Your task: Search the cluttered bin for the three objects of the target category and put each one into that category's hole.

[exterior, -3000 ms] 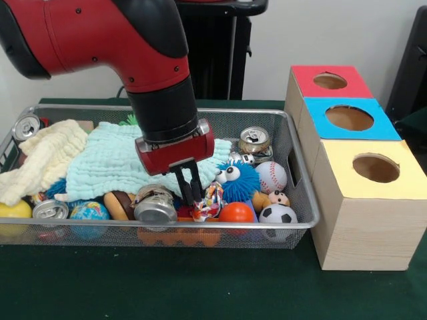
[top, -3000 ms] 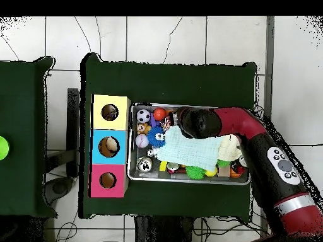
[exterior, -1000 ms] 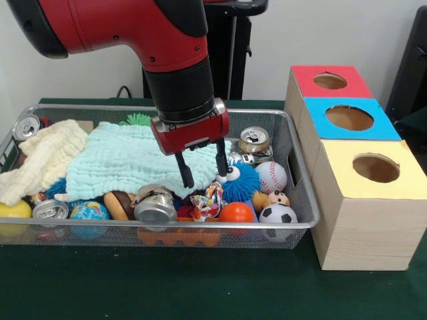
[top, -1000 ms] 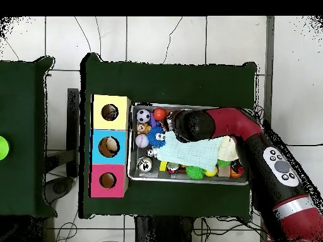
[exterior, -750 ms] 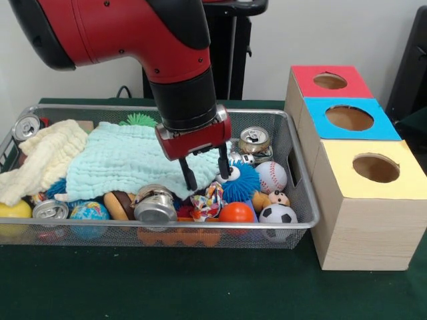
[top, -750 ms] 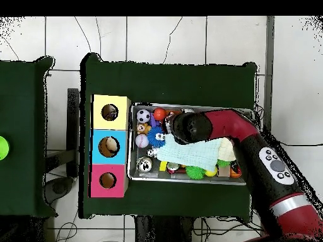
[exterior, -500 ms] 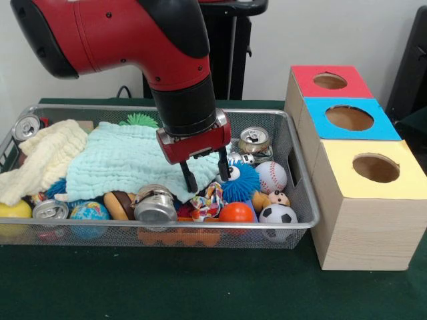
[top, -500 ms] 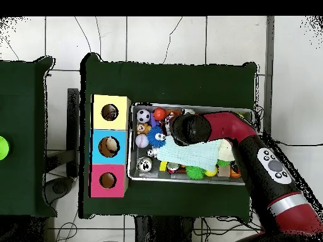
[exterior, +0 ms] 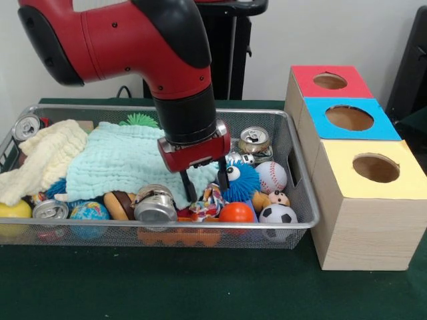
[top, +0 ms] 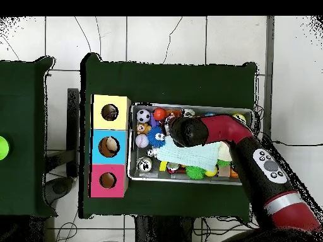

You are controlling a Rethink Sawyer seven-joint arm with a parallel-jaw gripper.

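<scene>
My gripper (exterior: 206, 185) stands open low in the wire bin (exterior: 303, 200), its fingers (exterior: 189, 189) either side of a multicoloured knotted toy (exterior: 213, 198), touching nothing that I can make out. A blue fuzzy toy with eyes (exterior: 243, 180) sits just to its right. An orange ball (exterior: 235, 213), a soccer ball (exterior: 277, 214) and a baseball (exterior: 271, 176) lie near the bin's right end. Cans lie at the front (exterior: 155, 206), front left (exterior: 51, 210), back left (exterior: 27, 127) and back right (exterior: 254, 140). From overhead, the arm's wrist (top: 188, 131) hides the gripper.
A light-blue cloth (exterior: 123, 160) and a cream cloth (exterior: 40, 160) cover the bin's left half. Right of the bin stands a wooden box with a red hole (exterior: 330, 81), a blue hole (exterior: 349, 118) and a yellow hole (exterior: 375, 168). A globe ball (exterior: 89, 211) sits at the front left.
The gripper, shut near the front can three seconds ago, has opened, shifted right and come down around the knotted toy. The arm has swung further over the bin.
</scene>
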